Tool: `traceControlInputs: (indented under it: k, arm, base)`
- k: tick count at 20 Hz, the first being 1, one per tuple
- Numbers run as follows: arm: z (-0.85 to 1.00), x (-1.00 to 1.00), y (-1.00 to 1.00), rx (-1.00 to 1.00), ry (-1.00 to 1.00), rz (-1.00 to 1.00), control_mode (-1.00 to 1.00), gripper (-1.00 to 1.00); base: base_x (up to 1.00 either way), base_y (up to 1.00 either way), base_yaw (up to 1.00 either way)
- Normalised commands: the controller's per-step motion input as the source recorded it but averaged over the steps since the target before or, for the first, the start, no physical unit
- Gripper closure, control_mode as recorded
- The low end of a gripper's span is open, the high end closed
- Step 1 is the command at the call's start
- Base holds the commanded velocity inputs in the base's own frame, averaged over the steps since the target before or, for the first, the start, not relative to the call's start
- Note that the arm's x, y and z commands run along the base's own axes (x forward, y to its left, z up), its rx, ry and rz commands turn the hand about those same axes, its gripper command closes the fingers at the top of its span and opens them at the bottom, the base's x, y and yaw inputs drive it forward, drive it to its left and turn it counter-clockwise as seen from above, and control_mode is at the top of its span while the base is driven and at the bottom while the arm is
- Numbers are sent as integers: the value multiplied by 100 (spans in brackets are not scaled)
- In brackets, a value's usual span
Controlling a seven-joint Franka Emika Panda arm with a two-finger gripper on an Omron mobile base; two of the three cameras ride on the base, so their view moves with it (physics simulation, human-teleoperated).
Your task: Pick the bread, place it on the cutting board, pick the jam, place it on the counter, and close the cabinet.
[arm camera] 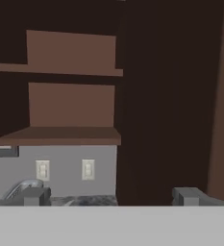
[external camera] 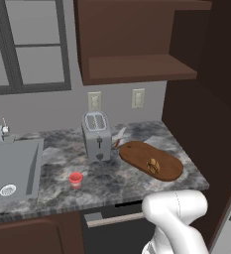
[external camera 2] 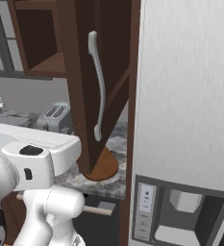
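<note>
With the bread on the cutting board and the jam on the worktop, only the cabinet stands unclosed, the tool spread wide and empty.

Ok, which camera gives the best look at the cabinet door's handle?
The right base view: the handle runs full length down the open door, close to the camera. The left base view shows the open cabinet shelves, not the handle. The hand view looks into the shelves, with no handle I can make out.
</note>
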Motion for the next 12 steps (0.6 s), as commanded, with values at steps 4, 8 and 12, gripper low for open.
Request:
traceControlInputs:
  k: [4, 8, 12]
  arm:
    - [0, 0, -27, 0, 0, -1, -100, -100]
    - [0, 0, -26, 0, 0, 0, -100, -100]
    - [0, 0, -24, 0, 0, 0, -100, -100]
  base:
    - [0, 0, 0]
    - [0, 0, 0]
    - [0, 0, 0]
